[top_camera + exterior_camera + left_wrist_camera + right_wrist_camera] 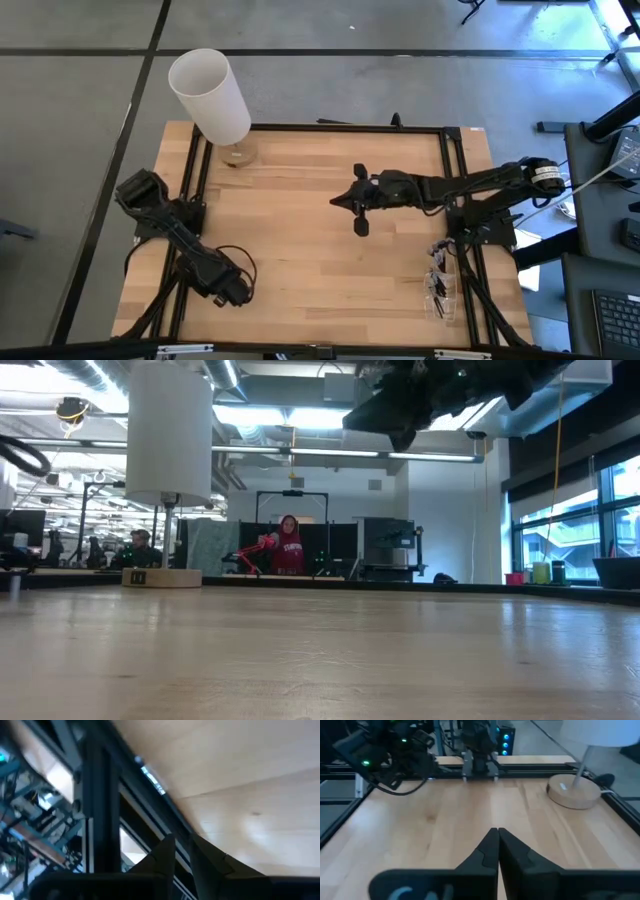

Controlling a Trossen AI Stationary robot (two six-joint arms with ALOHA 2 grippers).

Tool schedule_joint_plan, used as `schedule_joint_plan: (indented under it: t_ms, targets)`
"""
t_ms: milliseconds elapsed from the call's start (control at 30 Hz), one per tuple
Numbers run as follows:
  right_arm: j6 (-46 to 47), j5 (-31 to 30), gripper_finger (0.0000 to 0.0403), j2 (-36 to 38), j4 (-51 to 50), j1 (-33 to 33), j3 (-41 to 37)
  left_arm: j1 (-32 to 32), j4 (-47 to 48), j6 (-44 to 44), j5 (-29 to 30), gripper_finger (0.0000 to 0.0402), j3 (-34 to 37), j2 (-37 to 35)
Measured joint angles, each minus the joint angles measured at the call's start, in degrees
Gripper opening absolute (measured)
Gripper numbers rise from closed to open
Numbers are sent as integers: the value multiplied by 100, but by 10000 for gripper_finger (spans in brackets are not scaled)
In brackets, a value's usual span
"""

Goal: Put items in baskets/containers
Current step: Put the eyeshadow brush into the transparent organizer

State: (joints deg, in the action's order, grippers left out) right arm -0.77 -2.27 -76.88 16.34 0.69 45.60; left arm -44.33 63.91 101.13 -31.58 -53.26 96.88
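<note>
Light wooden table [300, 250] in a black metal frame, mostly bare. White cylindrical lamp on a round wooden base [210, 95] stands at its far left corner, clear of the work area. Right arm reaches out over the table's middle, well right of the lamp; right gripper [358, 205] hangs above the wood, fingers [492, 851] pressed together, holding nothing. Left gripper [235, 288] is moving at the near left edge, nearly closed and empty. Clear plastic holder with thin black brushes [438, 285] sits on the wood just inside the frame's right rail, near corner, diagonally opposite the lamp; likely the next pick-up spot.
</note>
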Motion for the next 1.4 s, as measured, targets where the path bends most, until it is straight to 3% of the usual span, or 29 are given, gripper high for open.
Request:
schedule_joint_plan:
  t_ms: [467, 667, 767, 1133, 1400]
  targets:
    - [-167, 0, 7, 0, 72, -214, 2, -175, -270, 318, -98, 3, 206, 323]
    - [-139, 38, 7, 0, 40, -236, 2, -293, -266, -15, -821, 3, 181, 971]
    - [-132, 99, 7, 0, 2, -236, 2, -328, -243, -5, -901, 3, 129, 1132]
    - [-79, 99, 7, 0, -125, -234, 2, -348, -387, 406, -819, 2, 71, 1259]
    - [-99, 99, 7, 0, -124, -234, 2, -449, -321, 808, -401, 3, -73, 1262]
